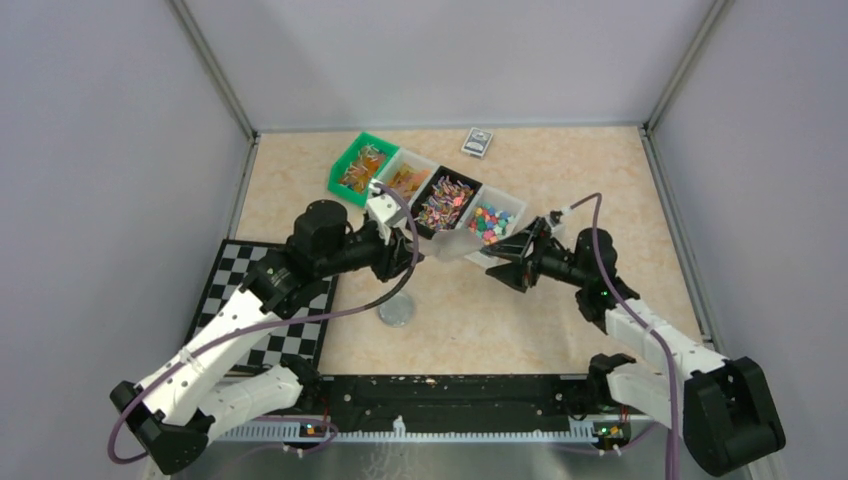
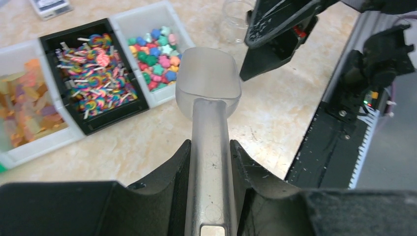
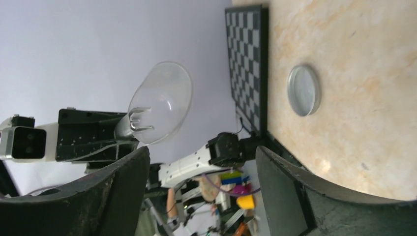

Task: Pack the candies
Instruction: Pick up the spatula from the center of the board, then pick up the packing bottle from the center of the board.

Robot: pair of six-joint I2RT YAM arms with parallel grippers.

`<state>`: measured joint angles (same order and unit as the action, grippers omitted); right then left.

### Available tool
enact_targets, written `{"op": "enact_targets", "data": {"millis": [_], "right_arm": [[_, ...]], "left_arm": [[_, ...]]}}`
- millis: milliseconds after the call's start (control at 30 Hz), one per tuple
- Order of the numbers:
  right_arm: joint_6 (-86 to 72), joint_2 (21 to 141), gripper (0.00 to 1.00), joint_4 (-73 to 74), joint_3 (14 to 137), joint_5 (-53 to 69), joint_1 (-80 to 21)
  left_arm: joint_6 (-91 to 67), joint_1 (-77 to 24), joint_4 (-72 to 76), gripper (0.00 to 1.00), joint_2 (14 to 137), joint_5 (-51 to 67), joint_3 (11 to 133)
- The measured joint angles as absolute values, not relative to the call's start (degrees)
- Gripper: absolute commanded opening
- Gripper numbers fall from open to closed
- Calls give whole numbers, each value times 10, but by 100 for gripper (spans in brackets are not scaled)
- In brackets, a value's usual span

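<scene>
The candies lie in a row of bins at the back: orange ones (image 1: 405, 181) in a white bin, striped ones (image 1: 445, 200) in a black bin and mixed colours (image 1: 490, 221) in a white bin. The left wrist view shows them too (image 2: 155, 56). My left gripper (image 1: 400, 255) (image 2: 210, 145) is shut on the handle of a frosted plastic scoop (image 2: 208, 81). The scoop's bowl (image 1: 455, 243) looks empty and hangs just in front of the bins. My right gripper (image 1: 505, 258) (image 3: 201, 162) is open and empty, facing the scoop (image 3: 160, 101) from the right. A small clear cup (image 2: 236, 19) stands behind its fingers.
A green bin (image 1: 362, 165) holding orange pieces ends the row on the left. A round silver lid (image 1: 397, 310) (image 3: 303, 90) lies on the table in front of the arms. A checkerboard (image 1: 265, 310) lies at the left. A small box (image 1: 477, 142) sits at the back.
</scene>
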<state>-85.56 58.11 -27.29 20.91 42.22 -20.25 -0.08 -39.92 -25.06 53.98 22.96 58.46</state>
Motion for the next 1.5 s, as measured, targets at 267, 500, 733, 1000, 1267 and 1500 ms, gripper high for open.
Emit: {"op": "enact_targets", "data": {"millis": [267,500,733,1000,1267,1500], "right_arm": [[-664,538,72,23,337,313,-151],[-421,577,55,263,507,120,-149],[-266,665,48,362,563,1,-148],[-187,742,44,374,561,-58,-148],[-148,795,36,351,548,-95,-148],[-135,809,28,329,539,-95,-148]], "left_arm": [[-26,-399,-282,0,517,107,585],[-41,-399,-295,0,487,38,557],[-39,-399,-286,0,402,-13,479],[-33,-399,-265,0,371,-53,415],[-30,-399,-255,0,349,-76,402],[-30,-399,-251,0,346,-82,402]]}}
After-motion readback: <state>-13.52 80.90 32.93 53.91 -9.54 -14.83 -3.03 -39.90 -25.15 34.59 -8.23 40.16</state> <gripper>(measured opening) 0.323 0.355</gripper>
